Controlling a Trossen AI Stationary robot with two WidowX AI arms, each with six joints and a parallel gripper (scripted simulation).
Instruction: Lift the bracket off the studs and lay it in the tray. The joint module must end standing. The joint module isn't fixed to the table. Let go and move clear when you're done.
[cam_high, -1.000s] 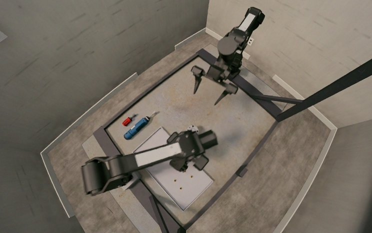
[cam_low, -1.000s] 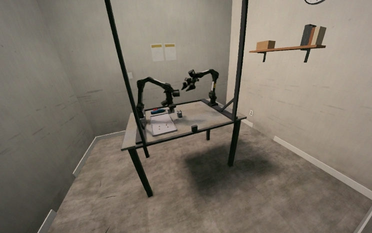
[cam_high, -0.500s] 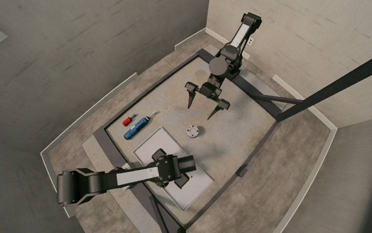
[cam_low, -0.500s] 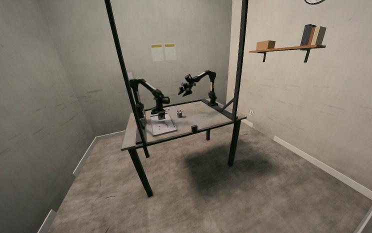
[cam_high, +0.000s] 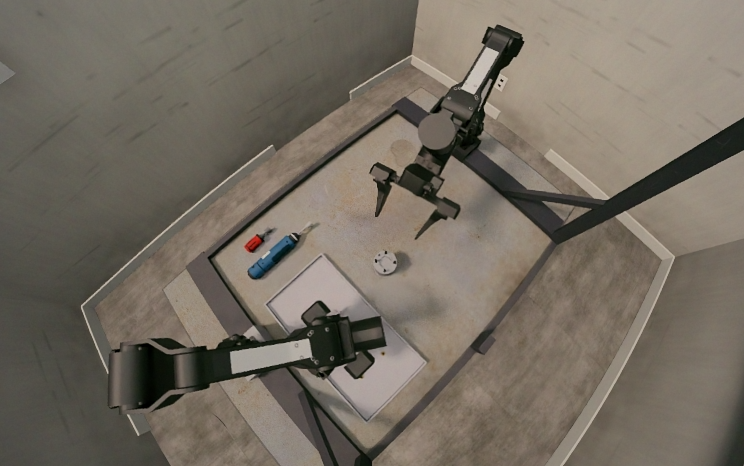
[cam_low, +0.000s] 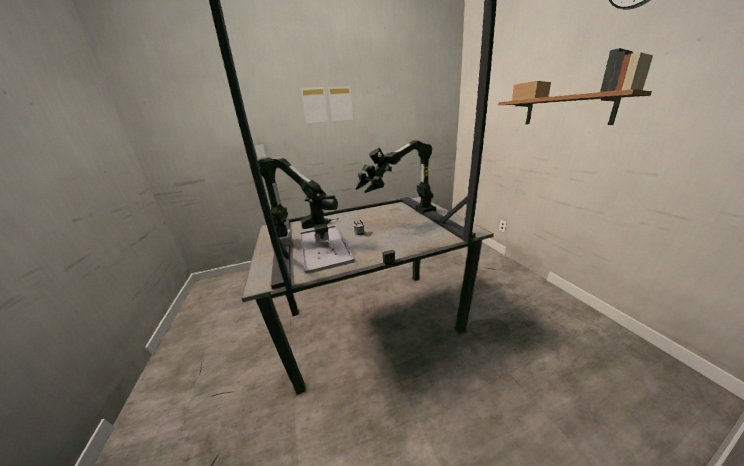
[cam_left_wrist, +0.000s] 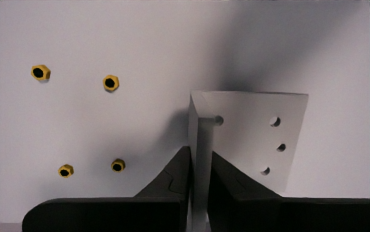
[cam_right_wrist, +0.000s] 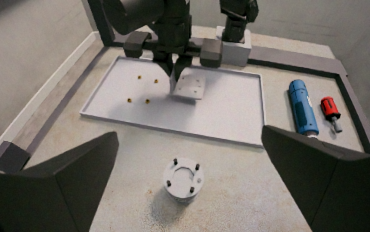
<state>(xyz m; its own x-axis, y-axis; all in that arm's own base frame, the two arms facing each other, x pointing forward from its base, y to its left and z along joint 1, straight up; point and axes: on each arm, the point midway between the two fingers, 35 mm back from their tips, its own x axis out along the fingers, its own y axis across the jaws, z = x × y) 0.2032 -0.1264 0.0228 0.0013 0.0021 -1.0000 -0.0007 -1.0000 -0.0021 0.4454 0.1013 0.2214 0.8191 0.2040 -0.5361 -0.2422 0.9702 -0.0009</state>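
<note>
My left gripper (cam_left_wrist: 194, 153) (cam_high: 345, 334) is shut on the upright flange of the white angle bracket (cam_left_wrist: 247, 135), whose holed plate lies flat just above the white tray. The bracket also shows in the right wrist view (cam_right_wrist: 189, 86), held by the left gripper (cam_right_wrist: 176, 67) over the tray (cam_right_wrist: 175, 102). The grey joint module (cam_high: 385, 261) stands upright on the table with its bare studs up, and it shows in the right wrist view (cam_right_wrist: 183, 179) too. My right gripper (cam_high: 414, 211) is open and empty, high above the table beyond the module.
Several yellow nuts (cam_left_wrist: 111, 82) lie in the tray to one side of the bracket. A blue screwdriver (cam_high: 271, 256) and a small red tool (cam_high: 255, 241) lie on the table beside the tray. A small dark block (cam_high: 483, 343) sits at the table's edge.
</note>
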